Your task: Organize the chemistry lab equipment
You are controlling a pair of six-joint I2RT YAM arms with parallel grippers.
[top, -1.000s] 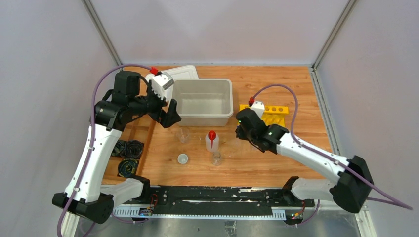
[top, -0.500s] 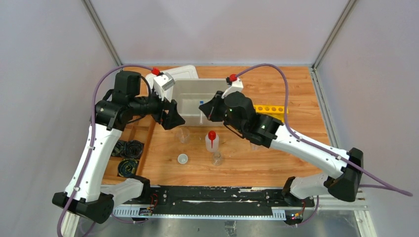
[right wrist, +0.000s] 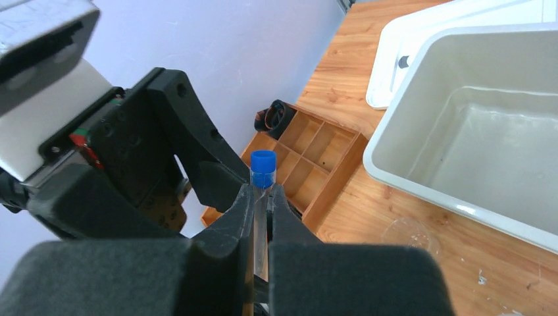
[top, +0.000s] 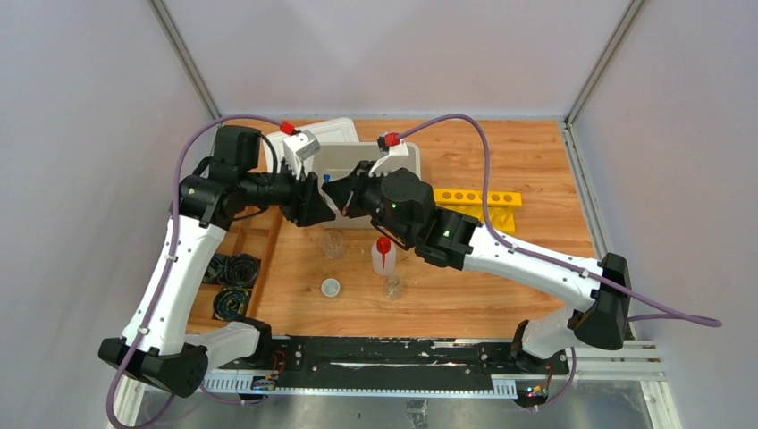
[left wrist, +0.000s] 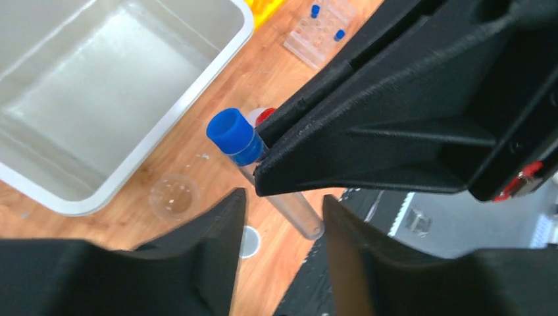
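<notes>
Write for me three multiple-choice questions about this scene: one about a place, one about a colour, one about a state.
1. Where does the squeeze bottle stand?
A) on the table, nearer to the arm bases than the bin
B) inside the bin
C) in the wooden tray

2. What colour is the cap of the held test tube?
A) red
B) yellow
C) blue

3. In what state is the right gripper?
A) open, holding nothing
B) shut on the test tube
C) shut on the squeeze bottle

Answers:
1 A: the top view shows it upright on the bare wood, outside the bin.
2 C: the right wrist view shows a blue cap above the fingers.
3 B: its two fingers press the clear tube from both sides.
</notes>
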